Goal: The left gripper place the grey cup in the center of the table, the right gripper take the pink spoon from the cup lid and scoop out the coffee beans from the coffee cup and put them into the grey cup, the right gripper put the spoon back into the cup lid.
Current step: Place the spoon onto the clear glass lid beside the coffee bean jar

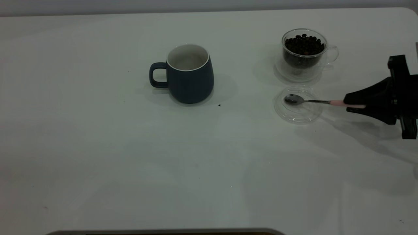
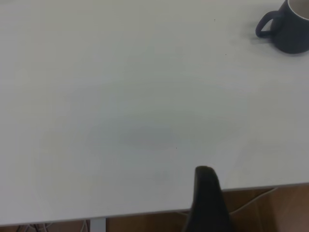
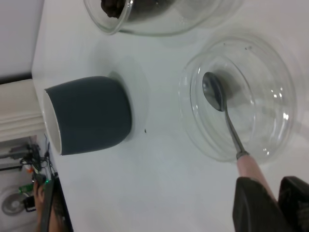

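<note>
Clamping the right gripper on the pink spoon, handle at 3 o'clock, bowl at 9 inside the cup lid.

Exterior looks steeply down across the table; both wrist views share the grey cup, seemingly.

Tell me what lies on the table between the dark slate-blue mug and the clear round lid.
In the exterior view, only bare white table and one tiny dark speck lie between the dark slate-blue mug and the clear round lid.
</note>
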Available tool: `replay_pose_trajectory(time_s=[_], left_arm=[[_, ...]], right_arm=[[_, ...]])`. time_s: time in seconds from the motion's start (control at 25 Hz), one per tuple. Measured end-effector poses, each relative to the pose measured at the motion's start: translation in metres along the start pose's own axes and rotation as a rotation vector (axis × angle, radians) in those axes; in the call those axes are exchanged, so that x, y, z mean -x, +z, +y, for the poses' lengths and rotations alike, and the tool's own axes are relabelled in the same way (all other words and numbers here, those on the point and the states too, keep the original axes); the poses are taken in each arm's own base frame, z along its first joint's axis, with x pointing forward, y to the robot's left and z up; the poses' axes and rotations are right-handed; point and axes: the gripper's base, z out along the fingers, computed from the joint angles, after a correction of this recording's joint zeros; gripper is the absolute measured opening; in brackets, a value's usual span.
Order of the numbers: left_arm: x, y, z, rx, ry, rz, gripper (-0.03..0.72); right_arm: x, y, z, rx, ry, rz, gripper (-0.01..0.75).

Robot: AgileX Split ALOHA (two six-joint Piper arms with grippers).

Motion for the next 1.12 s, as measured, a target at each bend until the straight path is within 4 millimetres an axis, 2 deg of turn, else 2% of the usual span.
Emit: replay_pose_trajectory(time_s=[0.28,0.6,0.72,0.8,1.0,1.12], left_arm=[[0.000,0.000,0.000,0.000,0.000,0.000,0.586],[0.000,0.000,0.000,0.000,0.000,0.000,0.586],[0.000,0.000,0.000,0.000,0.000,0.000,0.586],[0.000,0.000,0.000,0.000,0.000,0.000,0.586],[0.000,0.000,0.000,0.000,0.000,0.000,0.586],[0.000,0.000,0.000,0.000,0.000,0.000,0.586]], right_arm=[[0.004,0.013,0.008,-0.003,-0.049,0.016,0.111],[0.005,0.013,0.007,-0.011,-0.047,0.015,0.111],[0.005,0.013,0.006,-0.016,-0.047,0.015,0.137],[0.005,0.013,0.005,-0.024,-0.051,0.015,0.188],[0.005,0.013,0.005,-0.031,-0.055,0.015,0.432],[0.005,0.013,0.005,-0.031,-0.055,0.015,0.554]])
